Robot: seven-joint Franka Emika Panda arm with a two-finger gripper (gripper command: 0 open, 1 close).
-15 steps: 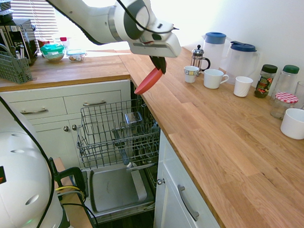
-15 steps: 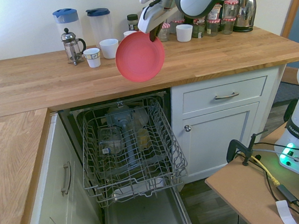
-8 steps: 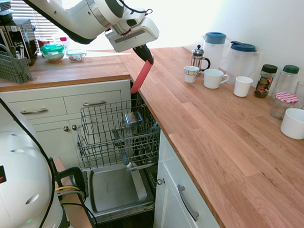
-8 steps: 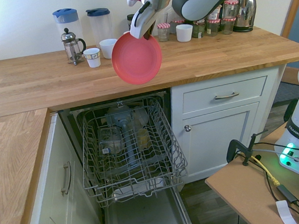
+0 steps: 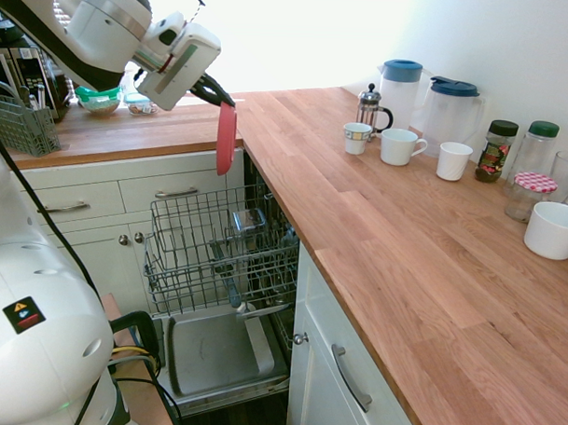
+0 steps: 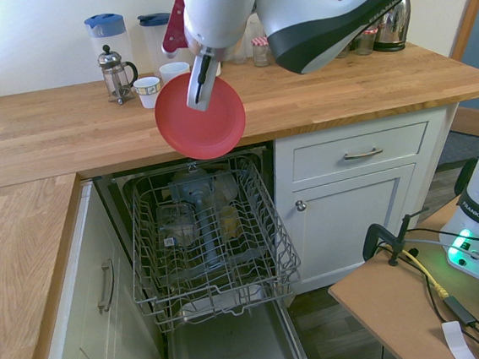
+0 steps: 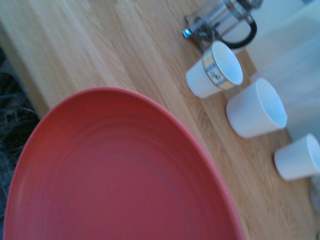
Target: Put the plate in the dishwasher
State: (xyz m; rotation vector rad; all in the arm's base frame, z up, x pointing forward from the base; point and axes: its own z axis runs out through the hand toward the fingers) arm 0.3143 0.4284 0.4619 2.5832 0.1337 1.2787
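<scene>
We see the white arm's gripper [image 6: 198,96] clenched on the upper rim of the coral-red plate [image 6: 200,117], grasping it so that the plate hangs on edge in the air. From the second exterior view the plate shows us its full round face, hanging in front of the wooden countertop [image 6: 49,138] edge and above the back of the grey wire rack [image 6: 206,233]. From the first exterior view we catch it edge-on, a thin red strip [image 5: 226,139] dangling from the gripper [image 5: 220,96] above the rack [image 5: 222,248]. The plate touches neither the rack nor the counter. Below it the dishwasher [image 6: 205,259] stands open among white cabinets, its rack pulled out over the lowered grey inner door [image 5: 214,350]; a few pale items sit in the rack, too indistinct for us to name. In the wrist view the plate [image 7: 115,175] fills most of the picture, with the counter beyond it and three cups standing in a row: one with a patterned band [image 7: 214,70] and two plain white ones [image 7: 255,107] [image 7: 297,157]. A French press [image 6: 115,71] stands just beside the banded cup, and two blue-lidded jugs [image 5: 400,86] [image 5: 451,108] stand against the wall behind. A small grey cutlery basket [image 5: 21,124] sits on the far counter in the first exterior view, and a white bowl [image 5: 554,228] sits near that picture's right edge.
</scene>
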